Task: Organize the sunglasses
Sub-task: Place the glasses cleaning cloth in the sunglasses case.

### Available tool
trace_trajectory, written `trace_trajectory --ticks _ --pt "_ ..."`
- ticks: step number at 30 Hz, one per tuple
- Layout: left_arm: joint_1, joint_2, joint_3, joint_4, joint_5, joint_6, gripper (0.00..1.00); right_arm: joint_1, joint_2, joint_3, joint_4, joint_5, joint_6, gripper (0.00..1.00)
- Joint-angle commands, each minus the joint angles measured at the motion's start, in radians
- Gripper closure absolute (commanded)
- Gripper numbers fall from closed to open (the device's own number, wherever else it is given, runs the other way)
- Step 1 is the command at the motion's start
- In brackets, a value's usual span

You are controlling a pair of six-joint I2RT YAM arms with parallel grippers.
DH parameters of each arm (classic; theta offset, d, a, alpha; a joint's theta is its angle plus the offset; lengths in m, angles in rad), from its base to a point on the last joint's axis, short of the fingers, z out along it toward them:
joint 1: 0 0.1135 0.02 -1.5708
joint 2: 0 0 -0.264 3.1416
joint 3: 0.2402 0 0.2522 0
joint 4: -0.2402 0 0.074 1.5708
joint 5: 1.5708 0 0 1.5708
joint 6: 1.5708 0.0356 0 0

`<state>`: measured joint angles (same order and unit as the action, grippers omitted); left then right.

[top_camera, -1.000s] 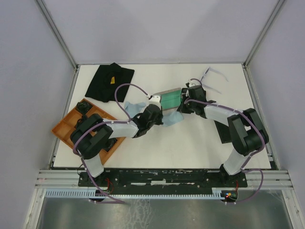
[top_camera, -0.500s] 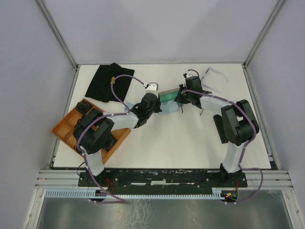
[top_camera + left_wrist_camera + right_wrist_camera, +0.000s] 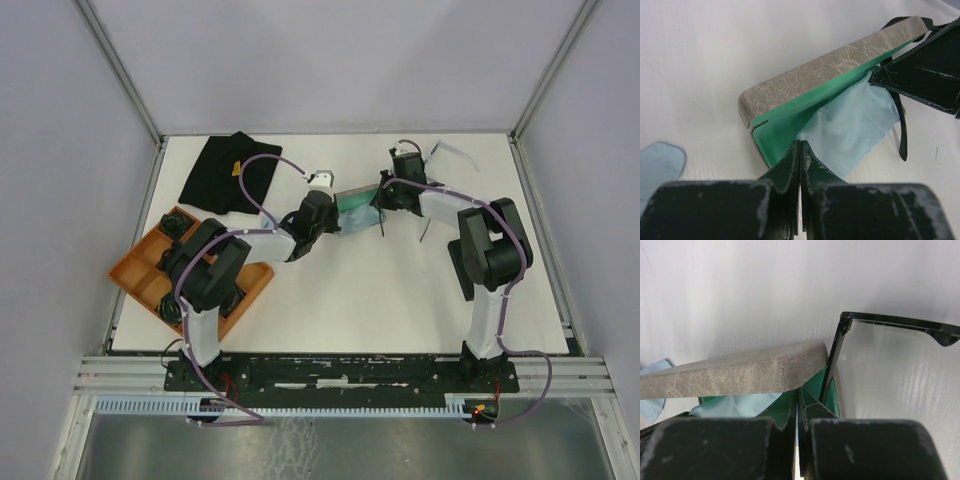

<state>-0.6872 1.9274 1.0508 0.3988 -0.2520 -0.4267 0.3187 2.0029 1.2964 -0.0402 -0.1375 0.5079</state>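
A grey case [image 3: 352, 197] with a green lining lies half open at the table's far middle. It shows in the left wrist view [image 3: 830, 70] and the right wrist view [image 3: 735, 372]. A light blue cloth [image 3: 852, 125] lies in its opening. The black sunglasses [image 3: 890, 322] stick out of the case's right end, one temple [image 3: 902, 132] hanging outside. My left gripper [image 3: 800, 146] is shut, its tips at the case's near edge where the cloth meets the lining. My right gripper [image 3: 797, 402] is shut at the case's right end, beside the black frame. The pale lavender sunglasses [image 3: 447, 150] lie at the far right.
A black cloth pouch [image 3: 228, 172] lies at the far left. An orange divided tray [image 3: 150, 262] sits at the left edge under my left arm. A second light blue cloth [image 3: 660, 157] lies left of the case.
Both grippers and the grey case have shifted a little toward the far side. The blue cloth that lay spread in front of the case is now mostly gathered into its opening.
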Motion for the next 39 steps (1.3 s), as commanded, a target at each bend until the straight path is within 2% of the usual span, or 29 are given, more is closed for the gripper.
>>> trace_trajectory --ticks 1,30,39 --pt "0.015 0.022 0.051 0.057 0.017 0.056 0.97 -0.010 0.011 0.060 -0.007 0.004 -0.021 1.00" --pt "0.051 0.087 0.118 0.054 0.020 0.082 0.97 -0.012 0.032 0.080 -0.008 -0.003 -0.026 1.00" --pt "0.054 0.088 0.114 0.068 0.025 0.088 0.97 -0.013 0.006 0.037 0.036 0.012 -0.026 1.00"
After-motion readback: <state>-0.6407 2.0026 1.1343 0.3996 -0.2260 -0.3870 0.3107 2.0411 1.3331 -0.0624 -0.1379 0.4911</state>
